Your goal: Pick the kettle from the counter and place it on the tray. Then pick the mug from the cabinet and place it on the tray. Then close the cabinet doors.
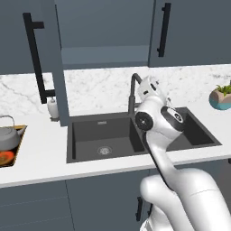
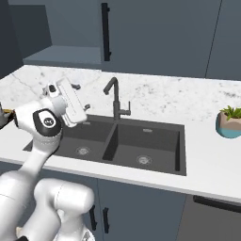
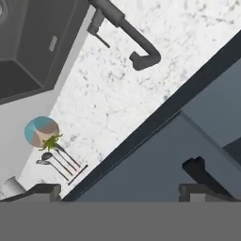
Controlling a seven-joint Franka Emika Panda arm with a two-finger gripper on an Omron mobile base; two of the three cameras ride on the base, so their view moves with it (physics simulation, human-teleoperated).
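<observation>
The grey kettle [image 1: 7,136] stands on the yellow-rimmed tray [image 1: 17,153] at the far left of the white counter [image 1: 43,153]. Above the sink the cabinet [image 1: 103,56] shows a bare inner shelf. Its left door [image 1: 52,54] hangs swung open, and the right door [image 1: 194,31] lies flat against the front. My gripper [image 1: 151,83] [image 2: 59,87] is raised over the sink beside the tap, pointing up toward the cabinet. In the hand view its fingertips [image 3: 44,190] stand wide apart, open and empty. The mug is out of view.
A black double sink [image 1: 70,144] [image 2: 181,155] with a tall black tap [image 1: 134,90] [image 2: 114,96] lies under the arm. A white soap bottle [image 1: 53,108] stands by the open door. A potted plant [image 1: 221,97] [image 2: 230,122] sits at the right.
</observation>
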